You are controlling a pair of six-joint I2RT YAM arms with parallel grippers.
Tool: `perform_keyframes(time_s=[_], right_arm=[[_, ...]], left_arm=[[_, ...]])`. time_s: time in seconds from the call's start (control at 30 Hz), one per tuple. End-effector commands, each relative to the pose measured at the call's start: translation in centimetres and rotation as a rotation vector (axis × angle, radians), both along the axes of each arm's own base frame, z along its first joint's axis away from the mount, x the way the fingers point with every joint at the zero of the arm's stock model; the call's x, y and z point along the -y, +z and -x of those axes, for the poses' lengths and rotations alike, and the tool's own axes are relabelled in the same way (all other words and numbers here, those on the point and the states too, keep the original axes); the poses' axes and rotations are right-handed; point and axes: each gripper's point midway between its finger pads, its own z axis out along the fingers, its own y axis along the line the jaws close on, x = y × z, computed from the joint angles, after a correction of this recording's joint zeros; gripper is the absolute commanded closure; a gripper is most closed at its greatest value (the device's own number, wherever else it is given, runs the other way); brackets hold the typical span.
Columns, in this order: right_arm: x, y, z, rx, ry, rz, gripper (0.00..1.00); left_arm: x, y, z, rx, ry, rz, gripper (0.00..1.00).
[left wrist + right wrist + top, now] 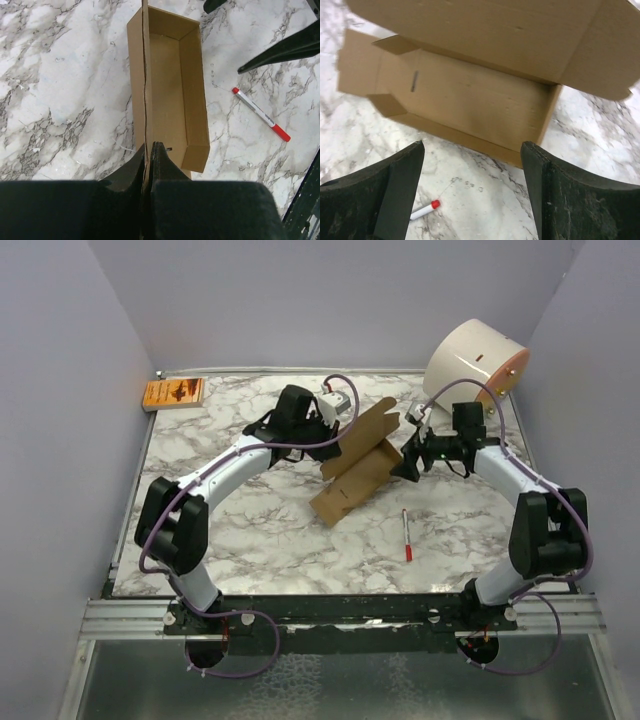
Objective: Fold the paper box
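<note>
You've got the left gripper [150, 152] clamped on the raised lid panel of the plain brown cardboard box [170, 95] at the centre of the marble table [250, 530]; the right gripper [472, 149], fingers apart, faces its long side wall, box axis crosswise

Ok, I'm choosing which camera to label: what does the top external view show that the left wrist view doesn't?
Only top external: the flat orange printed packet and the big white cylinder. Both: the left fingers pinching an upright panel of the plain brown cardboard box; also that box, the red-and-white pen, the marbled table.
</note>
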Motion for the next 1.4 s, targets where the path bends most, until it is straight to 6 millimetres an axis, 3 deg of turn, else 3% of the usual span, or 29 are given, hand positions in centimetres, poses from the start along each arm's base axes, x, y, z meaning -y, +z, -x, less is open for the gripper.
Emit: perform_keyframes(time_s=[0.0, 0.13, 0.23, 0.27, 0.3, 0.43, 0.5, 0.57, 0.73, 1.03, 1.37], right_arm=[[-2.1, 4.9, 2.7, 0.114, 0.181, -0.129, 0.21], [-2.1, 8.2, 3.8, 0.185, 0.212, -0.214, 0.18], [-2.1, 9.6, 4.3, 0.196, 0.257, -0.268, 0.17], [-2.0, 10.2, 4.3, 0.211, 0.272, -0.266, 0.12], [-1.8, 10.9, 4.1, 0.229, 0.277, -0.26, 0.02], [-0.3, 15.9, 2.7, 0.314, 0.231, -0.295, 0.01], [0.1, 17.2, 1.9, 0.328, 0.201, -0.321, 0.01], [-0.1, 17.3, 1.7, 0.331, 0.231, -0.342, 0.01], [-0.5, 16.3, 3.2, 0.334, 0.383, -0.358, 0.0], [1.2, 16.4, 2.7, 0.355, 0.262, -0.233, 0.01], [1.2, 17.5, 2.6, 0.311, 0.322, -0.242, 0.01]], left_arm=[[0.2, 2.8, 0.2, 0.125, -0.078, 0.006, 1.0], [0.0, 3.5, 0.2, 0.188, -0.121, -0.008, 1.0], [0.0, 3.6, 0.4, 0.198, -0.139, -0.01, 1.0], [0.0, 3.6, 0.5, 0.201, -0.152, -0.01, 1.0], [0.0, 3.6, 0.7, 0.206, -0.164, -0.013, 1.0], [0.2, 5.2, 0.4, 0.282, -0.212, -0.014, 1.0], [0.1, 5.7, 0.4, 0.316, -0.241, -0.026, 1.0], [-0.1, 6.1, 0.4, 0.338, -0.255, -0.037, 1.0], [-0.9, 6.7, 0.8, 0.37, -0.292, -0.061, 1.0], [-1.3, 7.8, 1.9, 0.388, -0.396, -0.074, 1.0], [-1.6, 7.4, 2.8, 0.388, -0.441, -0.085, 1.0]])
